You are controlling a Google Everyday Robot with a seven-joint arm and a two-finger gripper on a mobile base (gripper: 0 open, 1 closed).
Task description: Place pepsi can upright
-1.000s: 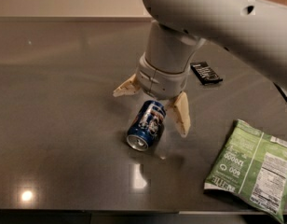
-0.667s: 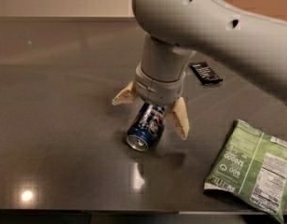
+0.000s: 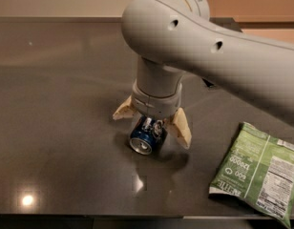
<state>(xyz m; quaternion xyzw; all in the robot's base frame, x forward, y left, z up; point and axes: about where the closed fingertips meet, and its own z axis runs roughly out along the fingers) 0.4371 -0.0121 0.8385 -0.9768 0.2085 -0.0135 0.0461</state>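
The pepsi can (image 3: 146, 136) lies on its side on the dark table (image 3: 61, 104), its silver end facing the front. My gripper (image 3: 152, 126) hangs straight down over it, open, with one tan finger (image 3: 124, 110) left of the can and the other (image 3: 181, 130) at its right. The fingers straddle the can without closing on it. The far end of the can is hidden under my wrist.
A green snack bag (image 3: 257, 170) lies flat at the front right, near the table's front edge. A flat black wrapper (image 3: 209, 83) is mostly hidden behind my arm. A wall runs along the back of the table.
My arm has swung forward and lower over the can, so the fingers now sit on either side of it. The can has not moved.
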